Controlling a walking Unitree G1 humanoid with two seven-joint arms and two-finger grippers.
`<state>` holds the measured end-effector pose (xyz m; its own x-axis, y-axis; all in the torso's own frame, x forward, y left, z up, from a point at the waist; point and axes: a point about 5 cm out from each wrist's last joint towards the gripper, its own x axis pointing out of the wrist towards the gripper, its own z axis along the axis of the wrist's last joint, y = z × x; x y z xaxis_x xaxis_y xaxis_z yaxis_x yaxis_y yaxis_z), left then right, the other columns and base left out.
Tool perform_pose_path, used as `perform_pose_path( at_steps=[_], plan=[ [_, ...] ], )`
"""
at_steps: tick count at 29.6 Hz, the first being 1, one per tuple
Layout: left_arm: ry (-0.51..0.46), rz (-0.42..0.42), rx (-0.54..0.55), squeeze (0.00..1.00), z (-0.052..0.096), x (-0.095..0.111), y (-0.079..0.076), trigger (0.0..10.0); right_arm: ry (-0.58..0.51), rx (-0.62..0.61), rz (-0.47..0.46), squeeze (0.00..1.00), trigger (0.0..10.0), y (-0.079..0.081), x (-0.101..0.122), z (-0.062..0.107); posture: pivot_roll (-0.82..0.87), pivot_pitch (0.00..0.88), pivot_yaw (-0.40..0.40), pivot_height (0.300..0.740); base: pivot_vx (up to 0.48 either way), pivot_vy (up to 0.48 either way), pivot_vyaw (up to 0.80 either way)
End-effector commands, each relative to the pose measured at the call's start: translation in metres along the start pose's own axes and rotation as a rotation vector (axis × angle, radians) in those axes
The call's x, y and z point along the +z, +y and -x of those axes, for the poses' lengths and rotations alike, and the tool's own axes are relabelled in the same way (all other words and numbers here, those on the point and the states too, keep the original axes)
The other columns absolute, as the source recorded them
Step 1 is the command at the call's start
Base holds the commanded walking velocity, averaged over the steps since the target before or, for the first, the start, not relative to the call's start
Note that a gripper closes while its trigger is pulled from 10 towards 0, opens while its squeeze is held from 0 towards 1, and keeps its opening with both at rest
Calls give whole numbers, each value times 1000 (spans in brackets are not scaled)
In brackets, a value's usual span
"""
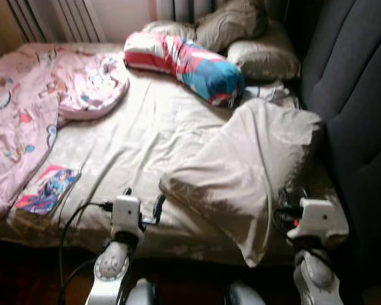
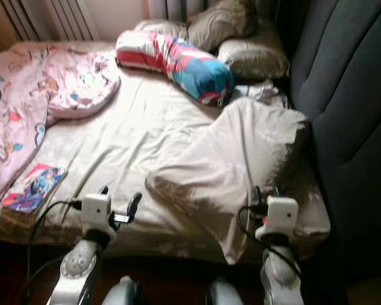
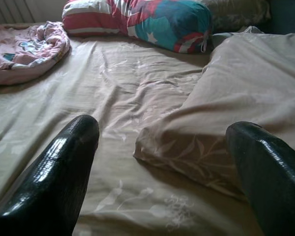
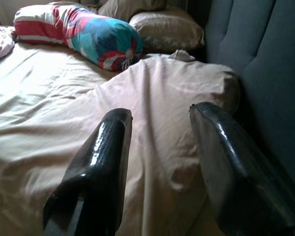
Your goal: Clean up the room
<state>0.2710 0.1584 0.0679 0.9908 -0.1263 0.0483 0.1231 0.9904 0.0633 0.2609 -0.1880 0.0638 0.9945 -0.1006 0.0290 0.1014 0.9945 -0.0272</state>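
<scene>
A large beige pillow (image 1: 254,165) lies askew on the near right of the bed, one corner hanging over the front edge. My left gripper (image 1: 143,198) is open at the bed's front edge, just left of that pillow's near corner (image 3: 187,147). Over the pillow's right end, close to the headboard, my right gripper (image 1: 284,198) is open with nothing between its fingers (image 4: 108,147). A bolster (image 1: 190,60) striped red and white with blue and teal patches lies across the far middle. A crumpled pink blanket (image 1: 32,108) covers the left side.
A colourful book (image 1: 47,189) lies near the front left edge of the beige sheet (image 1: 146,127). Two beige pillows (image 1: 263,57) are stacked at the far right corner. A dark padded headboard (image 1: 355,95) runs along the right side. A black cable (image 1: 70,222) loops by my left arm.
</scene>
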Motion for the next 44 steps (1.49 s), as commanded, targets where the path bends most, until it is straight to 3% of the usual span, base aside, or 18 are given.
perform_pose_path(
  at_steps=[1,26,44],
  plan=[
    [-1,7,14,0,2,2,3,10000,-10,5,-14,0,10000,2,4,-2,-141,147,17,642,0,0,0],
    [24,-3,-13,0,2,6,3,10000,11,43,-47,0,10000,13,1,-1,-125,169,39,642,0,0,0],
    [32,-10,-32,0,2,7,1,10000,16,53,-48,0,10000,15,-1,-2,-120,177,43,642,299,0,0]
  ],
)
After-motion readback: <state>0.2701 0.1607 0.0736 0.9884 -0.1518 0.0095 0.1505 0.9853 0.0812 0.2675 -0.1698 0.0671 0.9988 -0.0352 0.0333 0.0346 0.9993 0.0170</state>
